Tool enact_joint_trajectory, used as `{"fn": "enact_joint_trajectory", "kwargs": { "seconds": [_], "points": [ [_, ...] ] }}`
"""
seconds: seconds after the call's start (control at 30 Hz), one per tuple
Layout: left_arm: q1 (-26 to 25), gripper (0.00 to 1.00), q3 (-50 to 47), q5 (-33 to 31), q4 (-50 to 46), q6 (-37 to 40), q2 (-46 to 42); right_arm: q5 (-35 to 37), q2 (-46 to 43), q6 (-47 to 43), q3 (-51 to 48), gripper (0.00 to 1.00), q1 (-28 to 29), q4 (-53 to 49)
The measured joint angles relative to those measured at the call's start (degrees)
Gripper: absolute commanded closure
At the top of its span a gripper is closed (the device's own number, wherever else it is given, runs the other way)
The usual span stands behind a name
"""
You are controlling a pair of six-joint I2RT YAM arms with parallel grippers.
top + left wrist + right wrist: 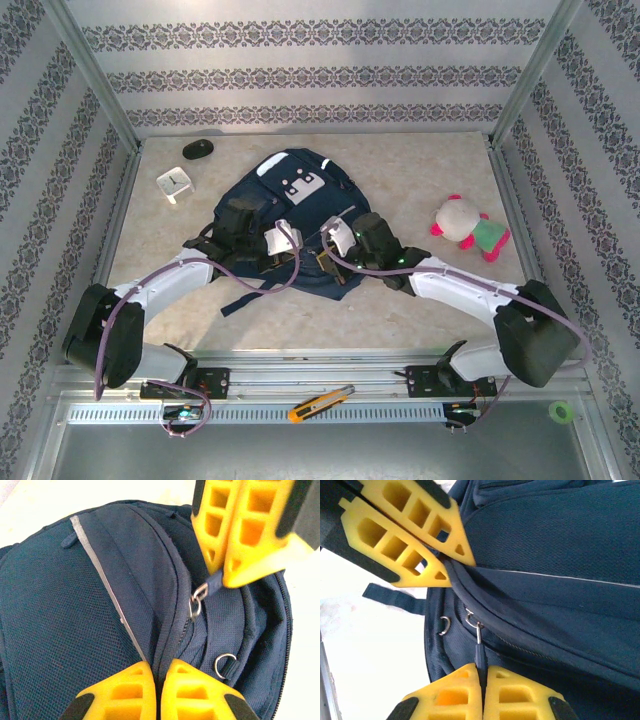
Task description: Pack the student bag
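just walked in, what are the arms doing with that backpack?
Both arms are on the student bag, which lies flat on the table. The left gripper is shut on a fold of its fabric beside the zip; the right gripper is shut on the zipper pull. A plush toy and a small white clock sit apart from the bag, not yet packed.

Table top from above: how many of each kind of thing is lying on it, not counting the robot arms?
Student bag: 1
Plush toy: 1
Small white clock: 1
Black oval object: 1
Total: 4
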Motion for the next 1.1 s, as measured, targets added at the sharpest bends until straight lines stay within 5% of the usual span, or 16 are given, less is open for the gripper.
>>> {"fn": "enact_joint_trajectory", "kwargs": {
  "seconds": [0.37,0.57,0.7,0.83,1.1],
  "points": [
    [1.1,0.99,0.2,0.6,-0.2,0.6,-1.0,-3.3,-2.8,-0.7,-2.0,1.0,-8.3,-1.3],
    [2.5,0.5,0.0,-0.5,-3.0,0.1,-4.8,-5.1,-2.8,-0.7,-2.0,1.0,-9.0,-1.4],
    [3.2,0.45,0.0,-0.3,-4.0,-3.3,-8.7,-4.9,-2.8,-0.7,-2.0,1.0,-8.5,-1.9],
    [-1.8,0.33,0.2,-2.7,-3.8,-6.8,-9.1,-4.6,-2.8,-0.6,-2.0,1.0,-8.1,-2.0],
    [-9.9,0.35,3.5,-10.7,1.4,-11.9,0.8,-4.4,-2.8,-0.5,-2.0,1.0,-7.7,-2.0]
  ]
}}
